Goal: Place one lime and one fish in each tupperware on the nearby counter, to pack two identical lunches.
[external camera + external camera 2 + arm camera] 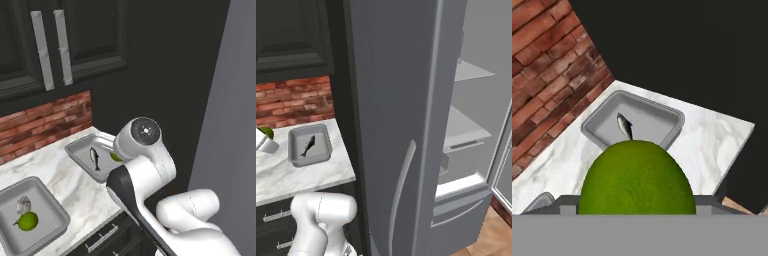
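1. Marble, white-grey and veined, forms the counter [75,185] below a red brick backsplash [45,125]; all places below are given relative to the far shallow grey rectangular tupperware tray [597,125], which sits at the counter end beside the tall grey fridge door [401,125].
2. Inside that far tray lies a small dark fish [626,127]; no lime rests on its visible floor yet.
3. Near tupperware tray [50,207], well apart along the counter from the far tray, already holds a round green lime [26,220] and a pale grey fish [23,204].
4. Gripper [634,207]: clasped on a second green lime [634,177], carried above the counter short of the far tray.
5. Risk, release too early: judged from the hand view, the lime is not yet over the far tray, so it would land on marble and could roll off the counter edge.
6. Risk, round fruit: dropped from height, it may bounce off the flared rim or strike the fish.
7. Risk, clearance: the white arm [145,175] works close to the fridge door.
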Controlling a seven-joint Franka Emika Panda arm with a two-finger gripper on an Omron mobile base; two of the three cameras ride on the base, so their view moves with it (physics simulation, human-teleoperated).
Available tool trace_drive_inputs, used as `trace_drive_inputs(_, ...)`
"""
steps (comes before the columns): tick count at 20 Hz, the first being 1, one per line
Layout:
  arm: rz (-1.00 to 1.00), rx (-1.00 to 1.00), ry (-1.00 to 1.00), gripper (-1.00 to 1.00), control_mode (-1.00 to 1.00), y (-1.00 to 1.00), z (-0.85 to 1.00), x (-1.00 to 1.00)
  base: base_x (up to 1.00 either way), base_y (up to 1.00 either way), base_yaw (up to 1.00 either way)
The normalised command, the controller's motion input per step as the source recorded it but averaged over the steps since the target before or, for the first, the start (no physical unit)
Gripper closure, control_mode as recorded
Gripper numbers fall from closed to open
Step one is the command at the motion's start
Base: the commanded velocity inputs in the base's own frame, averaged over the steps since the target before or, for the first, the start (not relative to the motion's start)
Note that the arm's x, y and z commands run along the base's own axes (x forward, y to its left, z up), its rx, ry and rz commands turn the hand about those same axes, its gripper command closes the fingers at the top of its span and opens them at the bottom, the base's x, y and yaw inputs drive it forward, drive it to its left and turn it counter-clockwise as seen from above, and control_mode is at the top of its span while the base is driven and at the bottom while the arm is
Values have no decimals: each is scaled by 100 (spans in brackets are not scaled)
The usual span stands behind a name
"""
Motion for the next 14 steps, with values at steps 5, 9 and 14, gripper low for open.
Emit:
trace_drive_inputs(5,-4,-4,7,100,-100,-17,-12,60,40,1,0)
trace_drive_inputs(9,-2,-2,31,100,-100,-49,-49,100,0,0,0)
trace_drive_inputs(14,0,-10,44,100,-100,-6,-78,100,0,0,0)
